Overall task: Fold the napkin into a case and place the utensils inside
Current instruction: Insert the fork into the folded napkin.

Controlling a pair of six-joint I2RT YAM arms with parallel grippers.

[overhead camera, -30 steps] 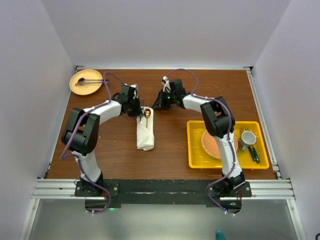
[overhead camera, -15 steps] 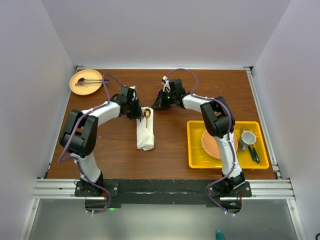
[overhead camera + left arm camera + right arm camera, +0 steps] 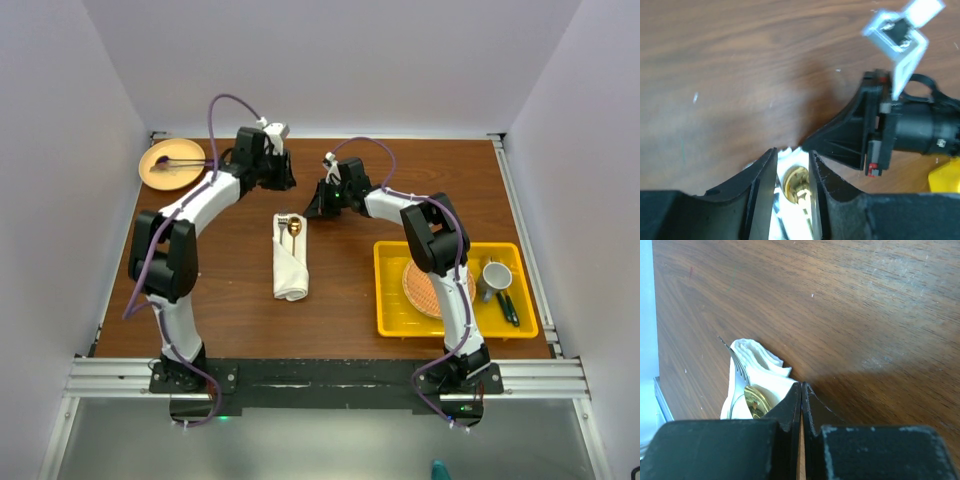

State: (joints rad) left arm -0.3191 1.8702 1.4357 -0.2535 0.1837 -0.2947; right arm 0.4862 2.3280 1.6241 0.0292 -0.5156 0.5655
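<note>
The cream-white napkin (image 3: 290,262) lies folded as a narrow case in the middle of the table. A gold spoon (image 3: 294,228) and a fork (image 3: 283,220) stick out of its far end. My left gripper (image 3: 280,180) hangs above the table behind the case, open and empty. In the left wrist view the spoon bowl (image 3: 797,182) shows far below between the fingers (image 3: 765,175). My right gripper (image 3: 313,207) is shut at the napkin's edge, just right of the case's far end. The right wrist view shows the napkin (image 3: 757,362), the fork (image 3: 737,362) and the spoon bowl (image 3: 756,402) left of the shut gripper (image 3: 801,387).
A tan plate (image 3: 185,150) with a purple utensil (image 3: 170,162) sits at the far left. A yellow tray (image 3: 450,246) at the right holds a woven orange mat (image 3: 428,288), a grey mug (image 3: 495,277) and green-handled utensils (image 3: 507,307).
My left gripper has drawn back from the case's far end, up and toward the back of the table. The spoon and fork stay in the case. The right arm has not moved.
</note>
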